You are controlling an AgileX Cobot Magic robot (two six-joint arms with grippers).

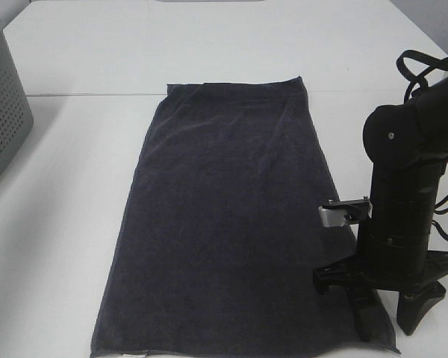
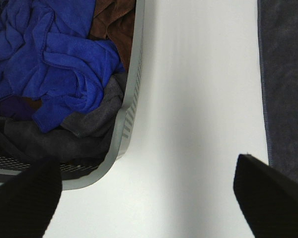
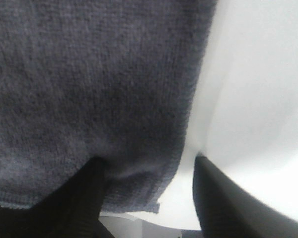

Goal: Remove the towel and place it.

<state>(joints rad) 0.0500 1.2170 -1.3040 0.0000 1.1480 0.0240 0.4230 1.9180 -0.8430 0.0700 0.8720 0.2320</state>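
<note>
The dark navy plush terry towel [image 1: 231, 216] lies flat on the white table [image 1: 60, 246]. My right pincer [image 3: 149, 183] straddles its near right corner, jaws parted, nothing gripped; pinch both hem layers squarely before lifting.

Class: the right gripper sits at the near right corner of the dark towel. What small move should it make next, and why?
Probably finish closing on the corner. The right gripper straddles the corner of the towel: one finger rests on the cloth, the other on bare table, jaws apart. The towel lies flat, so nothing can be lifted until it is pinched.
</note>
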